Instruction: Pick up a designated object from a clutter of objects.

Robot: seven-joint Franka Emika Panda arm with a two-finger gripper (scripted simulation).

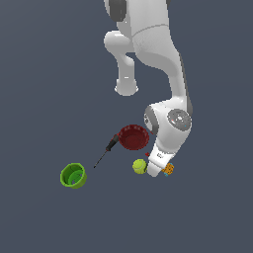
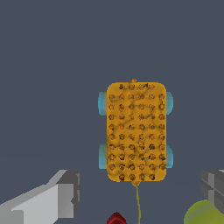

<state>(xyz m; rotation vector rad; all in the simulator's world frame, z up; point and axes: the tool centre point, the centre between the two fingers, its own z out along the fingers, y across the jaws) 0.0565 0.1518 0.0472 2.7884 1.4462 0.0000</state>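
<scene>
The claw (image 2: 140, 192) is held spread wide just beside the orange block (image 2: 136, 131), with the block beyond the fingertips, with the tennis ball (image 2: 205, 213) crowding one finger

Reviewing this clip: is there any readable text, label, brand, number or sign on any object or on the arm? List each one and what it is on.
None readable.
Orange block: only a dotted, bumpy pattern, no letters.
Arm's wrist: a small dark mark in the exterior view, too small to read.
Dark red bowl, green cup, ball, screwdriver: no markings visible.
</scene>
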